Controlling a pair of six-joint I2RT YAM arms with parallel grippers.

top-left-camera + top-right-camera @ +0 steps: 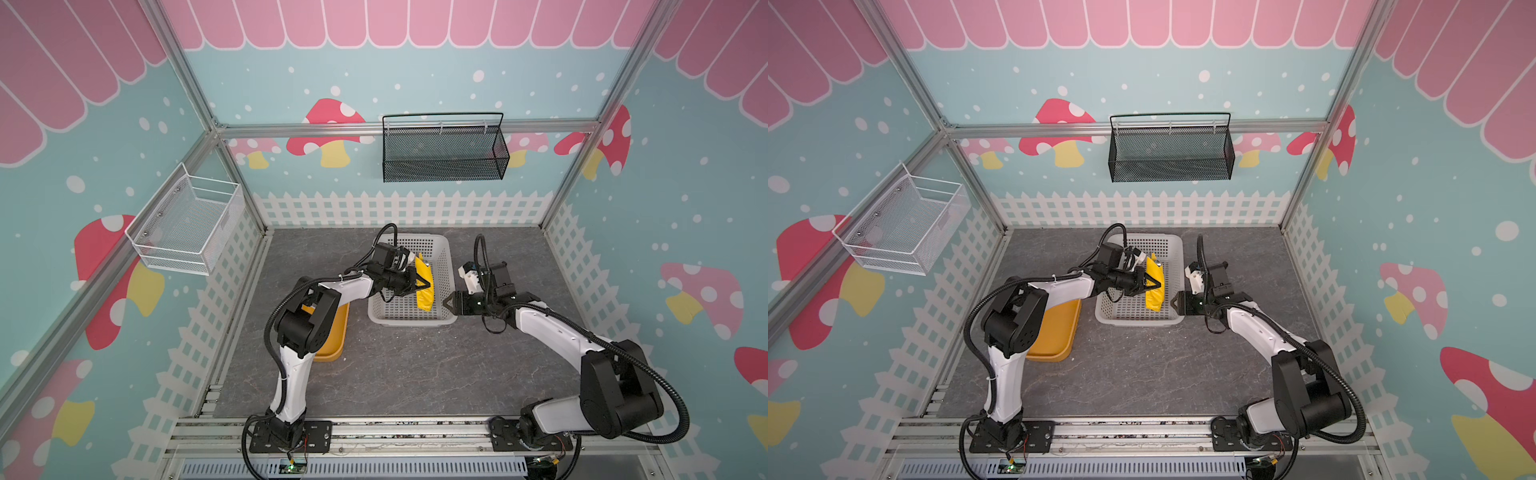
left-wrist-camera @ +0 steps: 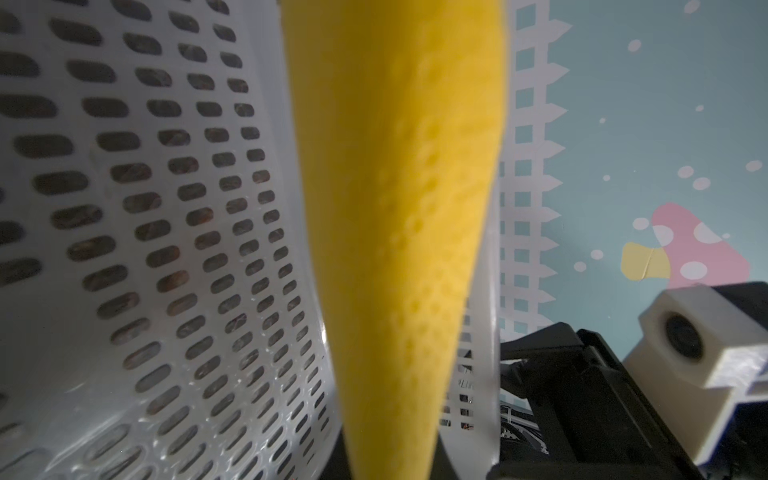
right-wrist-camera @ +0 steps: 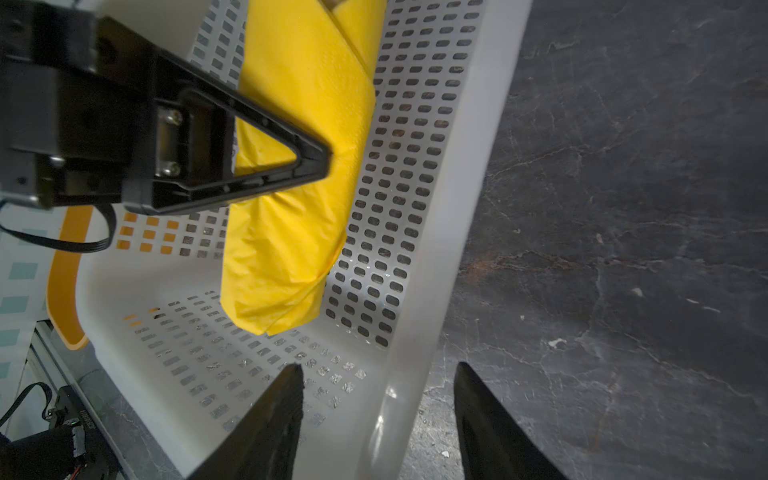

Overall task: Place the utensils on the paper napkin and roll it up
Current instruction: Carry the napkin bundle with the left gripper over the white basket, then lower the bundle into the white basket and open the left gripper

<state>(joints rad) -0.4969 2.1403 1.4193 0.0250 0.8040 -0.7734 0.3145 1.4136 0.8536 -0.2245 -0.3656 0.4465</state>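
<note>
Tray: on the counter, under the left arm.
Left jaws: pinching the rolled napkin.
Napkin: held inside the white basket, beside its right wall.
Right jaws: spread, straddling the basket's right wall.

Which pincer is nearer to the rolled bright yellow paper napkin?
Left. The left pincer is clamped on the rolled bright yellow paper napkin inside the white perforated plastic basket; the right pincer is open at the basket's rim, apart from the napkin.
</note>
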